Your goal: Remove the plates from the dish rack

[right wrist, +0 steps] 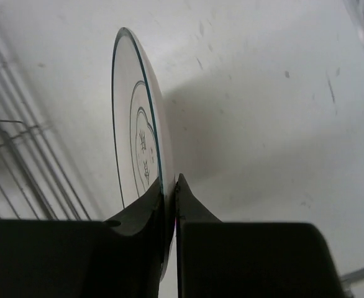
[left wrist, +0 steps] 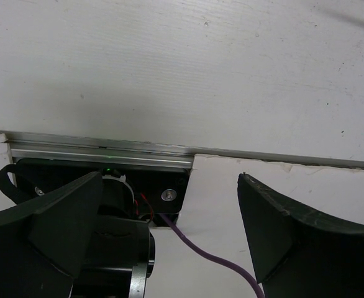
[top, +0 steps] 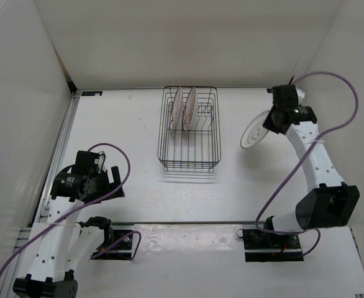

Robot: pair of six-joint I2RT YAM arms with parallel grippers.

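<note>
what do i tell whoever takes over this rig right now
Left gripper: open, empty, parked near its own base at the left of the table.
Right gripper: shut on the rim of the grey-line plate, held on edge outside and to the right of the dish rack.
Done: that one plate is out of the rack, not yet set down.
Left: lay it on the table, then take out the two other plates, which stand upright at the rack's far end.
</note>
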